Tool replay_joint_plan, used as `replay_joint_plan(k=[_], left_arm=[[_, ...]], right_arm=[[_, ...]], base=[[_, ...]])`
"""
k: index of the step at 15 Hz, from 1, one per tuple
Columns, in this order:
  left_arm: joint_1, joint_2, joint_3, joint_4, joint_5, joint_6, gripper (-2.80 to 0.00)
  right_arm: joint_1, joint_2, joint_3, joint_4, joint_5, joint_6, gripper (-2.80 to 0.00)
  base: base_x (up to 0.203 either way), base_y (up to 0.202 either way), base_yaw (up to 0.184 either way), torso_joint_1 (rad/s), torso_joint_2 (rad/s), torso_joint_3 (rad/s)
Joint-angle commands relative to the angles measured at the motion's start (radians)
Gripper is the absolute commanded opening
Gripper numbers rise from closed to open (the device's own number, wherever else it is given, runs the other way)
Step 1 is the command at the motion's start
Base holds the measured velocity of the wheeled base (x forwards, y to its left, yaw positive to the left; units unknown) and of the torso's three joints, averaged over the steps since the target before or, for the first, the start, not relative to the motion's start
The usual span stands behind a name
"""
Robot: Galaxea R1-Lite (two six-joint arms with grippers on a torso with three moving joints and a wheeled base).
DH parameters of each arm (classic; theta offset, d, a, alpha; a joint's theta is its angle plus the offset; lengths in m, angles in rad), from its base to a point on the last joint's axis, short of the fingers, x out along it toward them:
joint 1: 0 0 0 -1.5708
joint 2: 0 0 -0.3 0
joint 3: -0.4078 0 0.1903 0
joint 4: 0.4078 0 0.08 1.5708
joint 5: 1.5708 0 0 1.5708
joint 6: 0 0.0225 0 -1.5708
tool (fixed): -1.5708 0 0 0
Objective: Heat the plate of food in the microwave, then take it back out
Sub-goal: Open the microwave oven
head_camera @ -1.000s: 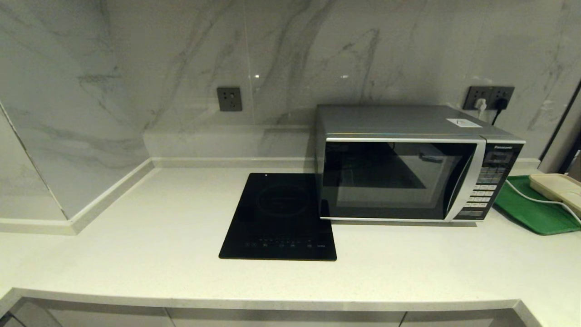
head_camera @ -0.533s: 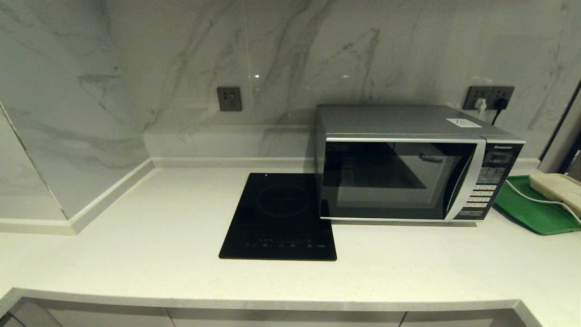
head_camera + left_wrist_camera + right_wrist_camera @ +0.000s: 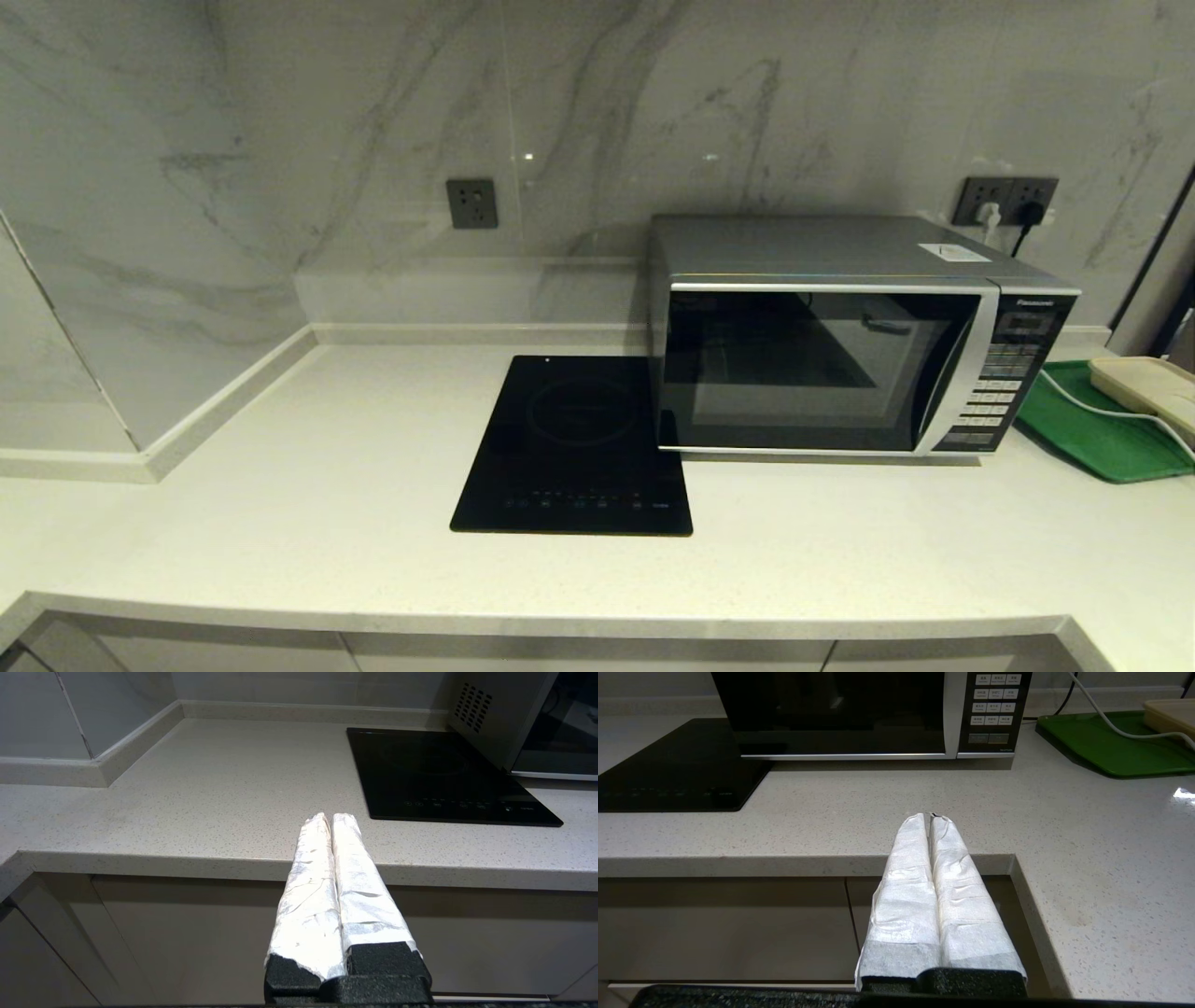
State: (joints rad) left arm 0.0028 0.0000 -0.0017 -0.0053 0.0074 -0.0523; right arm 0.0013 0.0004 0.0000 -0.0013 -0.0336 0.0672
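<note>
The silver microwave (image 3: 840, 336) stands on the counter at the right with its dark glass door closed; it also shows as the microwave (image 3: 859, 714) in the right wrist view and the microwave (image 3: 495, 714) in the left wrist view. The plate of food is out of view. My left gripper (image 3: 331, 816) is shut and empty, hanging in front of the counter's front edge, left of the hob. My right gripper (image 3: 930, 817) is shut and empty too, in front of the counter edge facing the microwave's button panel (image 3: 993, 709). Neither arm shows in the head view.
A flat black induction hob (image 3: 574, 448) lies left of the microwave. A green tray (image 3: 1102, 429) with a cream box (image 3: 1148, 387) and a white cable sits at the far right. Cabinet fronts (image 3: 724, 928) run below the counter edge. The wall holds sockets (image 3: 471, 203).
</note>
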Motion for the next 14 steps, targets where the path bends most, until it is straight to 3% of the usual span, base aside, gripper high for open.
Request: replay_joint_plan(k=[1,14], left_arm=[[0.000,0.000,0.000,-0.001,0.000,0.000,-2.80],[0.000,0.000,0.000,-0.001,0.002,0.000,-2.80]], right_arm=[[0.000,0.000,0.000,0.000,0.000,0.000,-2.80],[0.000,0.000,0.000,0.000,0.000,0.000,-2.80]], base=[[0.000,0.000,0.000,0.000,0.00,0.000],[0.000,0.000,0.000,0.000,0.00,0.000]])
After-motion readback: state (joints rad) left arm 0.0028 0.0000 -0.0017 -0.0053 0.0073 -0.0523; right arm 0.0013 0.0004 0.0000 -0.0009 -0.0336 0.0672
